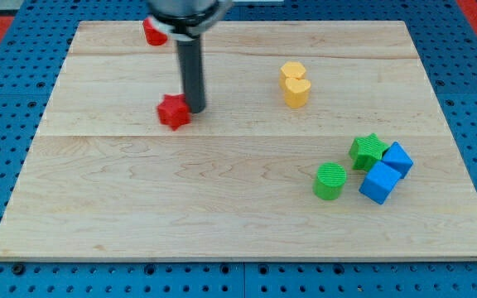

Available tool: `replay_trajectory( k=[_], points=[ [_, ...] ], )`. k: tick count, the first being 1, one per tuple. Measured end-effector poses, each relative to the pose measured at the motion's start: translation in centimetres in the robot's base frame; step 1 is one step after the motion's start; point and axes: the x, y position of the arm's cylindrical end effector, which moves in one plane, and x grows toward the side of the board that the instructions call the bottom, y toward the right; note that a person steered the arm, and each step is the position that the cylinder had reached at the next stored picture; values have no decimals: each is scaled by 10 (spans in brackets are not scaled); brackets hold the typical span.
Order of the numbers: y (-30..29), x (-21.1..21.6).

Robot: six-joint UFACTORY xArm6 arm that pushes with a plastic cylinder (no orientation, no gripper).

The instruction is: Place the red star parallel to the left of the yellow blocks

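The red star point(172, 111) lies on the wooden board, left of centre in the upper half. My tip point(195, 110) stands right against the star's right side. Two yellow blocks sit touching each other toward the view's upper right of centre: a yellow hexagon-like block point(291, 72) and a yellow heart-like block point(297, 91) just below it. The star is well to the left of the yellow blocks and a little lower than them.
Another red block point(152, 34) sits near the board's top edge, partly hidden by the arm. At lower right are a green star point(368, 151), a green cylinder point(330, 180) and a blue cube and a blue triangular block, point(379, 182). The board point(139, 207) lies on a blue pegboard.
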Motion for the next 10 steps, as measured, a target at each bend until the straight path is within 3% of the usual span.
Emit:
replay_trajectory(
  k=[1, 2, 4, 5, 6, 7, 8, 10],
  points=[
    [-7, 57],
    [-43, 31],
    [-11, 20],
    [-6, -10],
    [-37, -53],
    [-49, -17],
    [-87, -6],
    [-85, -37]
  ],
)
